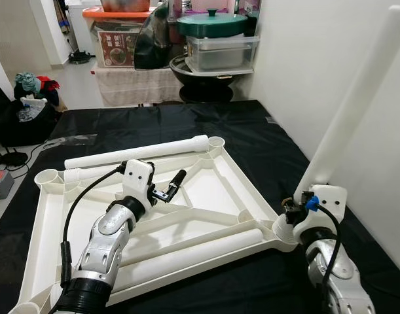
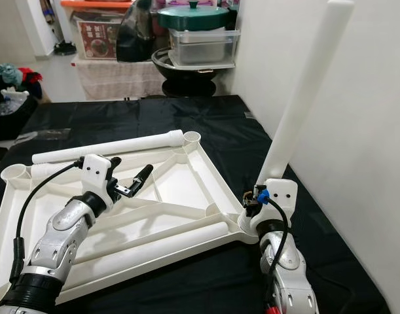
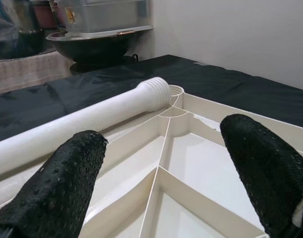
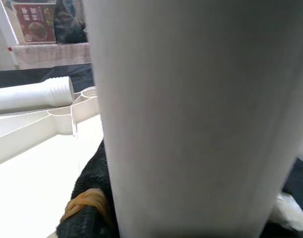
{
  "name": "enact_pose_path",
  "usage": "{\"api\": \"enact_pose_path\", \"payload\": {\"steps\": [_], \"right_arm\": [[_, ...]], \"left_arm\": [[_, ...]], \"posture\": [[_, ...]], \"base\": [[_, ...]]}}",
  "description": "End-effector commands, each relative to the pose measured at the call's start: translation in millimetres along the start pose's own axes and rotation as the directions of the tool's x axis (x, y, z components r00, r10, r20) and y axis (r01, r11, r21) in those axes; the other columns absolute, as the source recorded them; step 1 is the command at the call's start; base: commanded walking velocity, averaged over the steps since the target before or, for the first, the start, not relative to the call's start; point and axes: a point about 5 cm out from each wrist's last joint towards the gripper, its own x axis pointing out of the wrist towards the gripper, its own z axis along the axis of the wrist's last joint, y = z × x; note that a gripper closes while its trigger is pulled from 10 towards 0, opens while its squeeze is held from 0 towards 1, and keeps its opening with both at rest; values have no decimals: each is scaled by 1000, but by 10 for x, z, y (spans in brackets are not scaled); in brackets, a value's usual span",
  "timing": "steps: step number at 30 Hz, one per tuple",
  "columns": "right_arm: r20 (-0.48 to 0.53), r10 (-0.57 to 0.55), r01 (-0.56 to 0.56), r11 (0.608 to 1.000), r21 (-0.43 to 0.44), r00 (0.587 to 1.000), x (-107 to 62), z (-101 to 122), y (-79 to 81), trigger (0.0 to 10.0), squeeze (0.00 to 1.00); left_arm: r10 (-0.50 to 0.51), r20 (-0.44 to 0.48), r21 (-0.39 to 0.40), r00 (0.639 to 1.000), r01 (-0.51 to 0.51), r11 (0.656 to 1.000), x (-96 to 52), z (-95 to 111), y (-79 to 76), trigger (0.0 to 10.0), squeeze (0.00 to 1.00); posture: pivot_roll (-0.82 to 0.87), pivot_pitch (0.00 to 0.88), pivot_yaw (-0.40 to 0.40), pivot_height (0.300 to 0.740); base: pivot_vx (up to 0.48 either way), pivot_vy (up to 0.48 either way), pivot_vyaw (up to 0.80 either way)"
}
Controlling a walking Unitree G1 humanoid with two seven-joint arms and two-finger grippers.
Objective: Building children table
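On the far left, a dark bag [image 1: 19,121] on the floor holds crumpled plastic and bits of green and red cloth. Behind the black sheet [image 1: 252,131], a cloth-covered bench [image 1: 131,85] carries an orange-lidded bin [image 1: 114,33] with a printed label; what is inside cannot be made out. Right of it a clear tub [image 1: 222,52] sits on a black wok [image 1: 206,82], with a green lidded pot [image 1: 213,25] on top of the tub; the tub's contents are unclear.

The tabletop [image 1: 206,190] lies upside down on the sheet, its ribbed underside up, with a round socket at each corner. One loose leg [image 1: 137,152] lies along its far edge, threaded end beside the far-right socket [image 1: 216,141]. A second leg [image 1: 186,252] lies in the channel along the front edge.

The left gripper [image 1: 163,190] hovers over the middle of the tabletop, its fingers [image 3: 67,183] spread wide with nothing between them. In the left wrist view they frame the ribs and the threaded end of the far leg.

At the tabletop's right corner, a third leg [image 2: 304,91] stands upright and slightly tilted, close to the wall [image 1: 330,65], its base at the corner socket [image 2: 247,224]. The right gripper [image 2: 255,203] is clamped on this leg just above the socket. In the right wrist view the leg is pressed against a black finger [image 4: 94,198].
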Motion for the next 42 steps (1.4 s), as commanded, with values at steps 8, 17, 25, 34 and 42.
{"api": "enact_pose_path", "payload": {"steps": [8,17,25,34,42], "right_arm": [[-79,52,-50,999,21,995,-62,-167,-68,10000,0],[-130,115,-108,992,62,985,-82,-271,-8,10000,0],[-152,152,-144,988,65,977,-79,-323,-10,10000,0],[-157,-126,147,981,127,979,-32,-281,-247,10000,0],[-97,-245,255,961,104,965,-33,-111,-187,10000,0]], "left_arm": [[10,2,18,1000,-10,1000,28,26,80,10000,0],[8,2,23,1000,-8,1000,26,29,90,10000,0],[11,5,28,1000,-12,1000,46,49,117,10000,0],[2,1,37,1000,-2,999,34,31,93,10000,0],[5,-3,44,1000,-4,999,31,22,108,10000,0]], "posture": [[-43,0,-9,740],[-32,0,-11,740],[-35,0,-9,740],[-28,0,-11,740],[-32,0,-11,740]], "base": [[0,0,0],[0,0,0],[0,0,0],[0,0,0],[0,0,0]]}}
